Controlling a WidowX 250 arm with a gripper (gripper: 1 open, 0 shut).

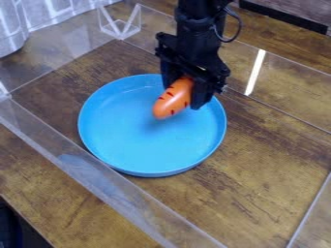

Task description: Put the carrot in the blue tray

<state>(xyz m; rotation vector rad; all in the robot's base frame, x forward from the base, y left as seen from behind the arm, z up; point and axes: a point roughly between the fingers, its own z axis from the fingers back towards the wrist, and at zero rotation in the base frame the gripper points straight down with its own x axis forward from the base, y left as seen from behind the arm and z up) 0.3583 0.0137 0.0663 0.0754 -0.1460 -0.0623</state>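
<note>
Your tool [185, 85] is pinching the carrot [172, 100] by its top over the blue tray [114, 140]; looking light, stiff, probably slick.

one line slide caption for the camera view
Gripper holds the carrot over the blue tray.

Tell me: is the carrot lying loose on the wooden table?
No, the carrot hangs in the gripper over the blue tray.

no readable text, no labels, no brand marks, no numbers, no signs on anything in view
</note>
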